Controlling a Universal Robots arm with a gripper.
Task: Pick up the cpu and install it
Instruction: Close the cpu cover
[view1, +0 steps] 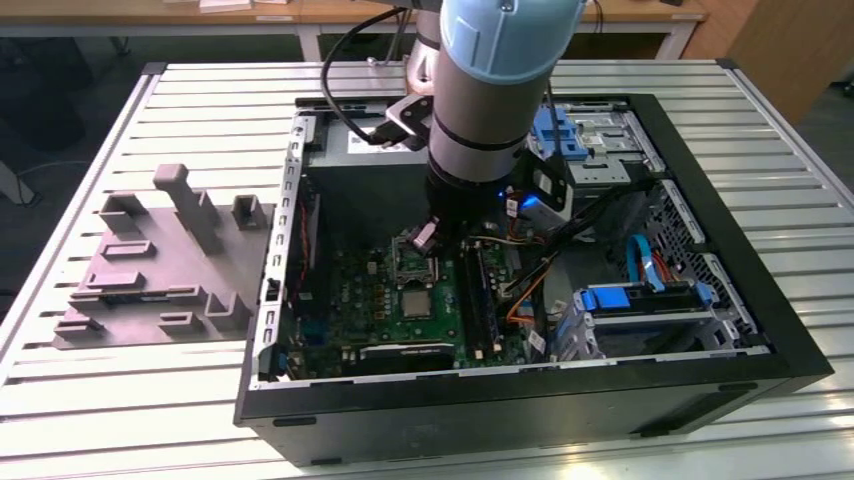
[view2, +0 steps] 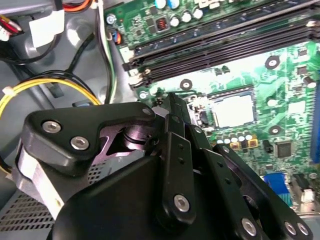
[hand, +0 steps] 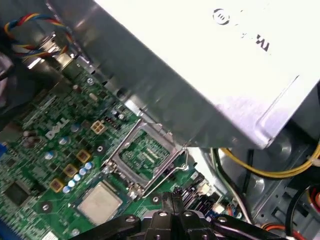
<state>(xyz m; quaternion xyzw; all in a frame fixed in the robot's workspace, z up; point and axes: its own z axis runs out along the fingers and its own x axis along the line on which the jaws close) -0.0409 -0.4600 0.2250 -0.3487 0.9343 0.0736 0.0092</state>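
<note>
First wrist view: cpu seated in socket (bracket raised), claw pinched empty.

Open computer case on a slatted table, the robot arm reaching down over the green motherboard. The cpu lies seated on the board. A grey moulded tray sits beside the case, on the exterior view's left.

Showing 1 arm, 1 PC case, 1 cpu, 1 grey tray, 1 PSU.
</note>
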